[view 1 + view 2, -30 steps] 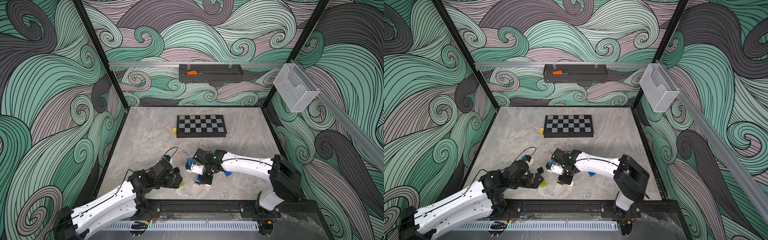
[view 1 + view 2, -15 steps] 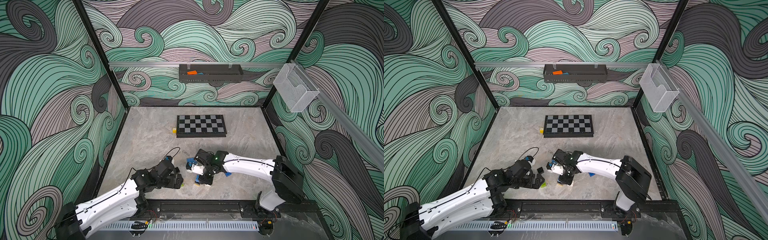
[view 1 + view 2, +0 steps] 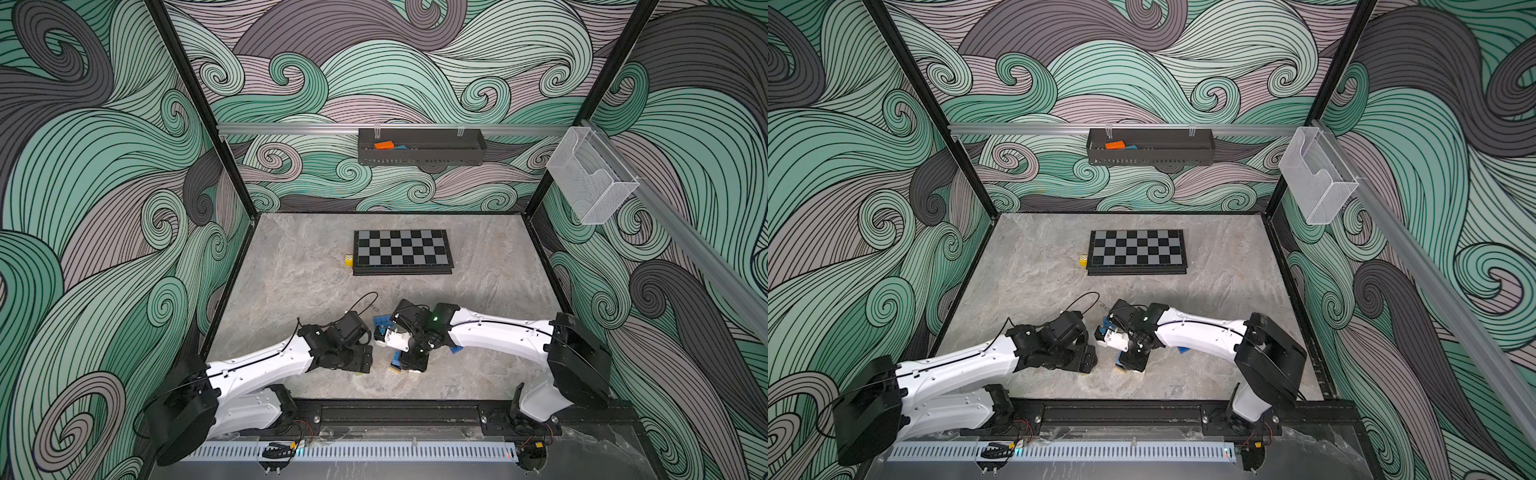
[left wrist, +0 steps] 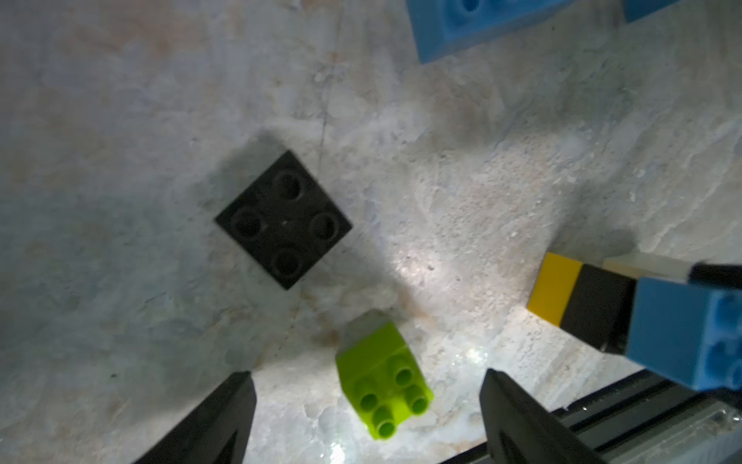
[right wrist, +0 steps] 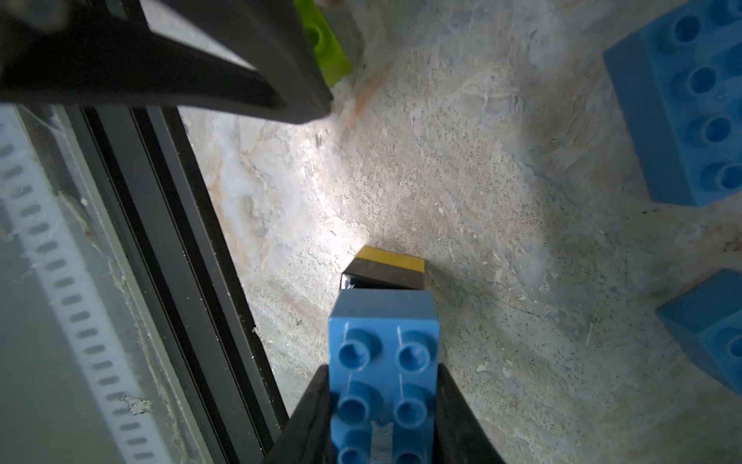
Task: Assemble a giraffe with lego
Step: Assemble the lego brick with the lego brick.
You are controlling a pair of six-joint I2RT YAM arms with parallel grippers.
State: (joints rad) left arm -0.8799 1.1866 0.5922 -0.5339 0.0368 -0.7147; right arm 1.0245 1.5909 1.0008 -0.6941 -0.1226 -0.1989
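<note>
Two grippers: left gripper apart, flanking one lime brick; right gripper clamped on giraffe.
Loose bricks: we count one black brick, two blue bricks cut off.

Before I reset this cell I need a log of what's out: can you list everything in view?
table: one, grey marble, cell floor
partial giraffe: one, blue on black on yellow with a white piece, near the front edge
lime brick: one, lime green, on the table
black brick: one, black, flat on the table, studs up
loose blue bricks: at least two, blue, on the table
chessboard: one, black and grey, towards the back
die: one, yellow, beside the chessboard
tray: one, black, back rail
orange block: one, orange, in the tray
clear holder: one, transparent, side rail
left tool: one, black, open around the lime brick
right tool: one, black, shut on the partial giraffe
</note>
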